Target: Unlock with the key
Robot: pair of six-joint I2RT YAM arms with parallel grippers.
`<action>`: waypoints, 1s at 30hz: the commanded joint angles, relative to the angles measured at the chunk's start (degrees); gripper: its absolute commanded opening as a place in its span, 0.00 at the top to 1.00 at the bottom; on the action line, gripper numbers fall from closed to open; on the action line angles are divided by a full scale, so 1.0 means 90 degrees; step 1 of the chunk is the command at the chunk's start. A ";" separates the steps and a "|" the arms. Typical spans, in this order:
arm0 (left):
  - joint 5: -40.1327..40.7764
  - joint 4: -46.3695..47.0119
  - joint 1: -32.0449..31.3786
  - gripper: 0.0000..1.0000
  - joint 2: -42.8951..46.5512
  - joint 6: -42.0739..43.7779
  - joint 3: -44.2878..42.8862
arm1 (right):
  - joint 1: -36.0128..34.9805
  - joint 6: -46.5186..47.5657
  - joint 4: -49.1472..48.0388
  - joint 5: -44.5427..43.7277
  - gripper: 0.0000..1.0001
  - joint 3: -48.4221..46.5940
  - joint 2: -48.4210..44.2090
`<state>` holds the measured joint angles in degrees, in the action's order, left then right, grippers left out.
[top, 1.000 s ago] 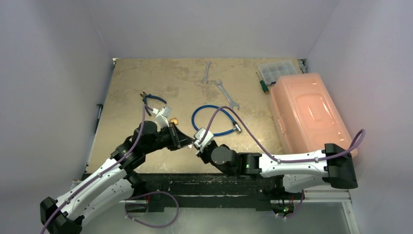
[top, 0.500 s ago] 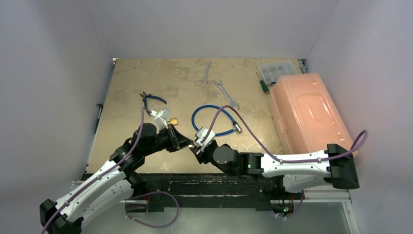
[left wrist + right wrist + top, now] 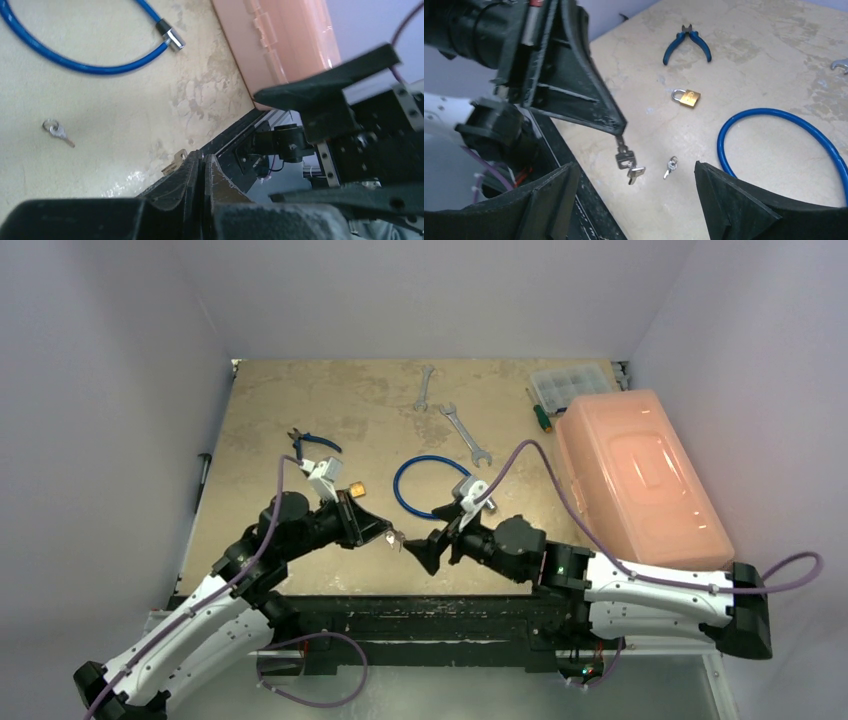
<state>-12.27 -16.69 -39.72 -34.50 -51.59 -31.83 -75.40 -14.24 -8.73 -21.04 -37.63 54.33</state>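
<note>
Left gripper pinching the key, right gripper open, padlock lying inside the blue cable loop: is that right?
No: the padlock lies outside the blue cable loop, between it and the pliers, as the right wrist view shows. The left gripper does pinch the key, and the right gripper is open.

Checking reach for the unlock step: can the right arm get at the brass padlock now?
Probably yes. The padlock lies alone on the table ahead of the open right gripper, with nothing on it. The left gripper, shut on the key, hangs close beside that path, so clearance looks tight.
</note>
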 commanded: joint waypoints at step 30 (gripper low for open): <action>-0.0878 0.0165 0.0010 1.00 -0.0121 0.1062 -0.1461 | 0.1307 -0.1433 -0.1183 0.2710 0.36 -0.0105 0.0052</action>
<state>-18.76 -18.00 -39.72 -35.48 -42.39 -43.31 -63.79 -26.26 -15.99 4.43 -36.95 54.74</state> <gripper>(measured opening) 0.027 0.655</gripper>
